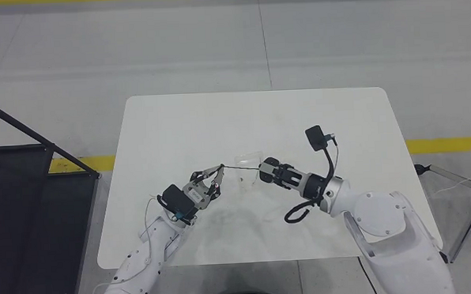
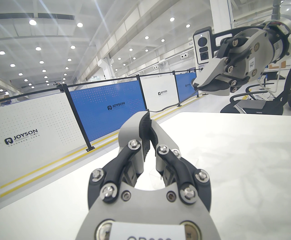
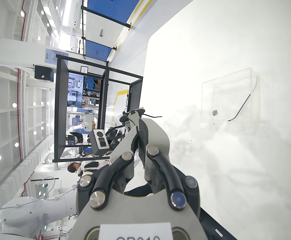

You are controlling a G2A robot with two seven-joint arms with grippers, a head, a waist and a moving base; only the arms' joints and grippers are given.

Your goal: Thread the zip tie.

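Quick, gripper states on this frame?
Left gripper: fingers closed on one end of the zip tie.
Right gripper: fingers closed, apparently on its other end.

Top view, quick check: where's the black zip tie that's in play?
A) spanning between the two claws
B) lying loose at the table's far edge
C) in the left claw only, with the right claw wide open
A: in the top view the zip tie runs as a thin black line from the shut left claw to the shut right claw.
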